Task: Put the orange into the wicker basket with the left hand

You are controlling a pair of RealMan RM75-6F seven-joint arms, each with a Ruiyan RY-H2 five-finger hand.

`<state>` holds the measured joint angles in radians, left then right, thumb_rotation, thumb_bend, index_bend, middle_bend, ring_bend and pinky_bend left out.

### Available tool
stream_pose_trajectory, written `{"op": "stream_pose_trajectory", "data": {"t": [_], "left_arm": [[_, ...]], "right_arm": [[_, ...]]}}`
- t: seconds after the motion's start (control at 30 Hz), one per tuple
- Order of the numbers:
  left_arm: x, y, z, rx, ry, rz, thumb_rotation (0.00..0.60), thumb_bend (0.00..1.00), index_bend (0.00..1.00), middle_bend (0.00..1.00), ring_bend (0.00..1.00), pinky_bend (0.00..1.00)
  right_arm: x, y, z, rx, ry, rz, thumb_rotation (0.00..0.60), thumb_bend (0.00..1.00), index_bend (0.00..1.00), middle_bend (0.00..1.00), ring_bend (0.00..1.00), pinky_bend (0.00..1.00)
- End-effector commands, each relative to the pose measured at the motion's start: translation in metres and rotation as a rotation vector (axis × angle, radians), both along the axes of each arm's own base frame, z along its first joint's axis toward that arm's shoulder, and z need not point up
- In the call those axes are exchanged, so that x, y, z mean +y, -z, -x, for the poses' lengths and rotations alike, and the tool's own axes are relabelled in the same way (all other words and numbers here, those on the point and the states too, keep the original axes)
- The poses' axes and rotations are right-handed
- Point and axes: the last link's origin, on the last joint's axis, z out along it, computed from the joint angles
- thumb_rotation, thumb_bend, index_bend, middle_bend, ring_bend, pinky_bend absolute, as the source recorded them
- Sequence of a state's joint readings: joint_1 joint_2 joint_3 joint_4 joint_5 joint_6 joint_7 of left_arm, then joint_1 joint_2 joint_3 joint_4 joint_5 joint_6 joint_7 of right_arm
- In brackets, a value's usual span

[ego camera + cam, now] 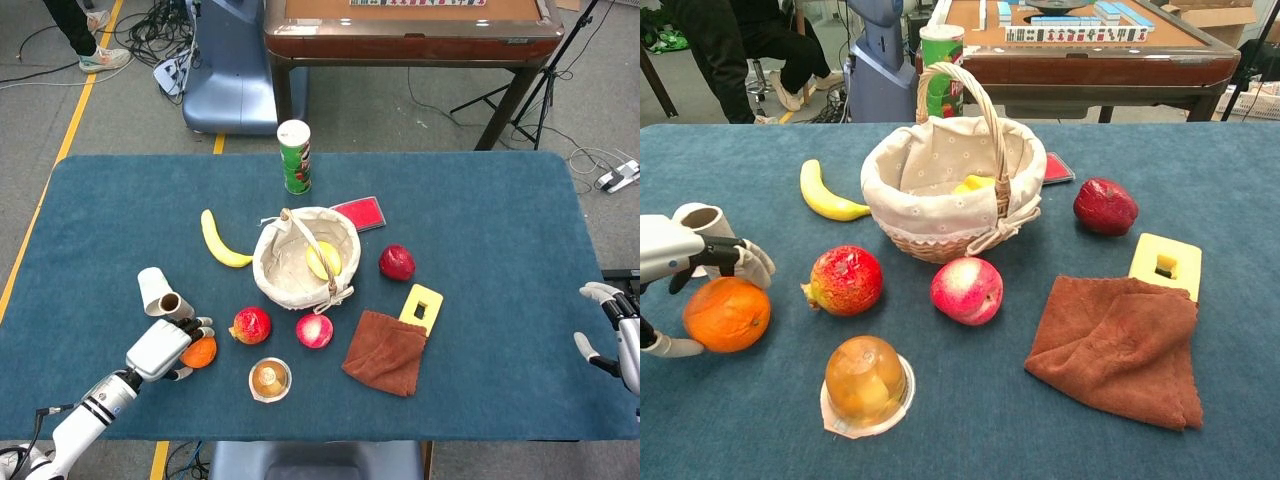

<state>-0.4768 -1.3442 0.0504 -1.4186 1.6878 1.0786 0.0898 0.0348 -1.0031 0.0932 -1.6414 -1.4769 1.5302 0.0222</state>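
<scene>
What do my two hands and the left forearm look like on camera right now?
The left hand has a pale grey-white shell with dark fingers tipped in light pads. Its forearm is white with black bands at the wrist. The right hand is grey-white with dark segments too.

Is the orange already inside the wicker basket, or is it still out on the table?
Out. The orange lies on the blue table, left of the wicker basket, under the left hand.
</scene>
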Motion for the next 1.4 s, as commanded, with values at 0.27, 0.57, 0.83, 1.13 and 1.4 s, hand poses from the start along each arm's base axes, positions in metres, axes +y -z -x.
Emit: {"op": "stream_pose_trajectory", "data": {"t": [0.27, 0.57, 0.83, 1.13, 1.4], "left_arm": [[-0.006, -0.020, -0.012, -0.075, 0.055, -0.042, 0.600, 0.22, 0.45, 0.37, 0.44, 0.66], [-0.002, -0.055, -0.050, -0.232, 0.122, -0.118, 0.600, 0.22, 0.45, 0.37, 0.43, 0.66], [0.027, -0.056, -0.081, -0.388, 0.119, -0.120, 0.600, 0.22, 0.44, 0.37, 0.42, 0.67], [0.061, -0.037, -0.114, -0.425, 0.107, -0.099, 0.600, 0.22, 0.42, 0.37, 0.42, 0.68], [0.082, -0.020, -0.137, -0.451, 0.112, -0.111, 0.600, 0.22, 0.41, 0.36, 0.41, 0.68]], "right_arm": [[-0.001, 0.001, 0.000, -0.002, -0.001, -0.005, 0.600, 0.26, 0.29, 0.27, 0.27, 0.40], [-0.001, 0.003, 0.001, -0.008, 0.001, -0.008, 0.600, 0.26, 0.29, 0.27, 0.27, 0.40], [0.000, 0.004, 0.001, -0.010, -0.006, -0.011, 0.600, 0.26, 0.29, 0.27, 0.27, 0.40], [0.001, 0.004, 0.002, -0.010, -0.002, -0.011, 0.600, 0.26, 0.29, 0.27, 0.27, 0.40], [0.004, 0.003, 0.004, -0.011, 0.008, -0.009, 0.600, 0.26, 0.29, 0.27, 0.27, 0.40]]}}
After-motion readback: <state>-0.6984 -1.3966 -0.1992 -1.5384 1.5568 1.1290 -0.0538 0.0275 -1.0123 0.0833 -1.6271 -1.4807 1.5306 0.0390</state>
